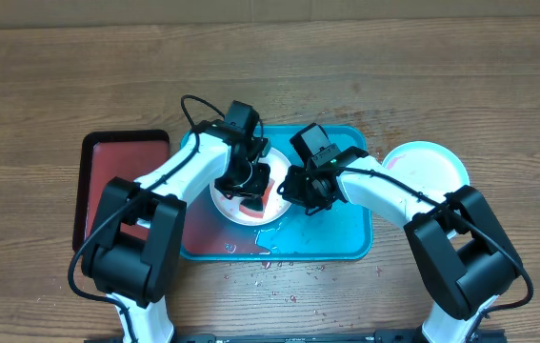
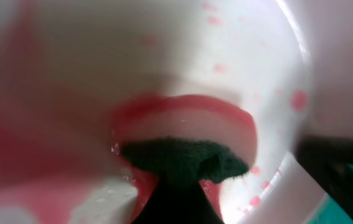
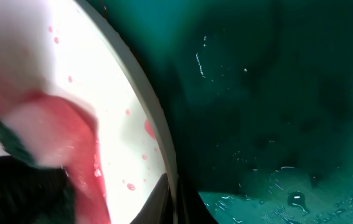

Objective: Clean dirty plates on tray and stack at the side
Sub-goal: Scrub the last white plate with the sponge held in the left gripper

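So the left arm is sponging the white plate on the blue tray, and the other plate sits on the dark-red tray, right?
No: the overhead view shows the other plate on the table right of the blue tray, not on the dark-red tray.

1. I see one plate (image 1: 234,211) lying in the big tray (image 1: 346,238), in its left half.
2. My left gripper holds a sponge (image 2: 188,127) on that plate.
3. A second plate (image 1: 431,164) sits on the table (image 1: 60,76), just right of the big tray.
4. A smaller tray (image 1: 98,162) lies just left of the big tray.
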You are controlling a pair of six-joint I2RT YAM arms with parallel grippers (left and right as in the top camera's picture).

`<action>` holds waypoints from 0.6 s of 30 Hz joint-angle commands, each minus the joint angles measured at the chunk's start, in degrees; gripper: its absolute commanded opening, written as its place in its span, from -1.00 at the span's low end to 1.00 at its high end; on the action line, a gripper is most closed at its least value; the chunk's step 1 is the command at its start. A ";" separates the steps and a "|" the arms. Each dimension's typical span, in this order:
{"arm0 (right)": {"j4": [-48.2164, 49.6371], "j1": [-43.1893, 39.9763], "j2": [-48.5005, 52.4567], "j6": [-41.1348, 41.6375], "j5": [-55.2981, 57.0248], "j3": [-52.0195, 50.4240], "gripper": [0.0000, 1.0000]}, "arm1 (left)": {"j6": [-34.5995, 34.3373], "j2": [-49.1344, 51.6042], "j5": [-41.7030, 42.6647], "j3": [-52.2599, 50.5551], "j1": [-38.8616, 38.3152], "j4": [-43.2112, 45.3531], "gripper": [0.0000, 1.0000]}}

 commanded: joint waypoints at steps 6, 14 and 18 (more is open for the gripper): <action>-0.90 0.57 1.68 -0.83 0.57 -1.40 -0.93 | -17.40 1.99 -26.43 -0.55 0.79 -6.08 -0.92; -0.87 0.57 1.68 -0.83 0.57 -1.40 -0.93 | 18.05 1.99 17.29 -0.55 0.81 -11.69 -0.92; -0.92 0.57 1.68 -0.85 0.55 -1.40 -0.93 | 20.41 1.99 20.81 -0.55 0.85 -7.02 -0.91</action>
